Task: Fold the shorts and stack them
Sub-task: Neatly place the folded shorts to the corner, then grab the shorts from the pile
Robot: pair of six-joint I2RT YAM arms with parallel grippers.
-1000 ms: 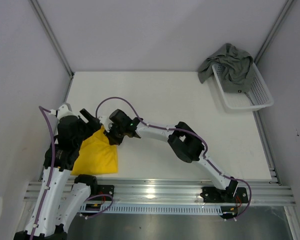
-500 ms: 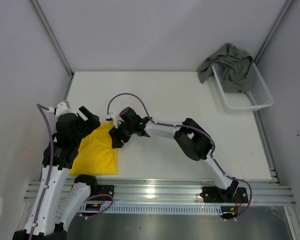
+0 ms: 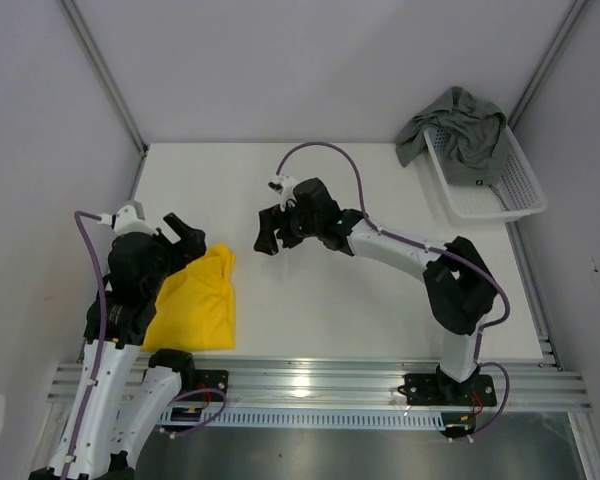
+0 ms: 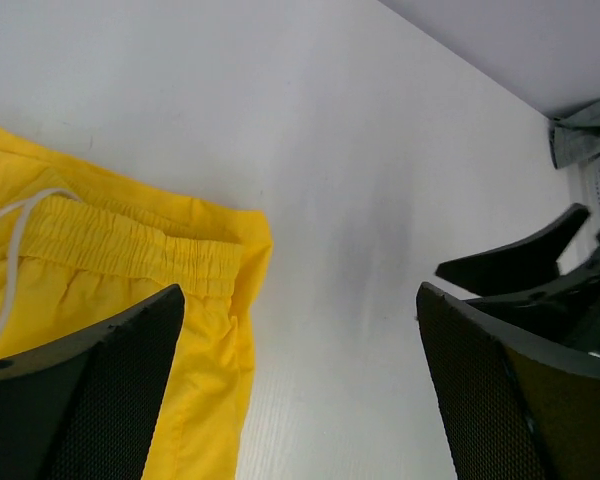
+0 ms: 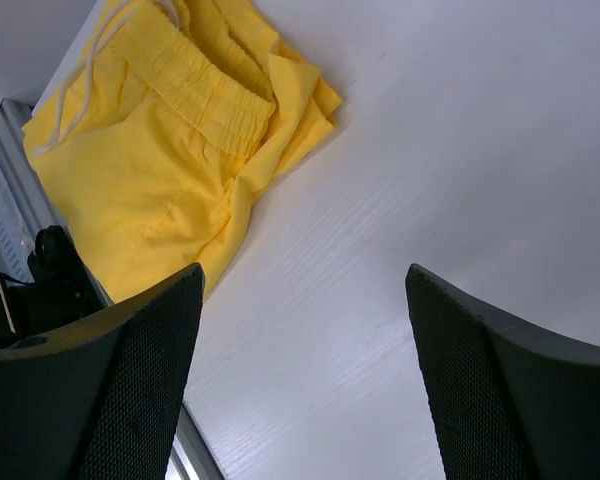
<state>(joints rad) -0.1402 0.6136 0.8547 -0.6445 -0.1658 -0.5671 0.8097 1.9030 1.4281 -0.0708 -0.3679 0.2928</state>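
Folded bright yellow cloth shorts lay lower left. Left gripper stood at their upper edge, jaws apart, empty. Right gripper was mid-frame, jaws apart, empty.

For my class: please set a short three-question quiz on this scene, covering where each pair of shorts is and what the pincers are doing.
1. True or false: the left pincer and the right pincer both stand open, gripping nothing.
2. Where are the grey-green shorts? A) draped over the white basket B) flat at mid-table C) beneath the yellow pair.
3. Fill in: the yellow shorts lie nearest the ___ pincer.
Key: 1 true; 2 A; 3 left.
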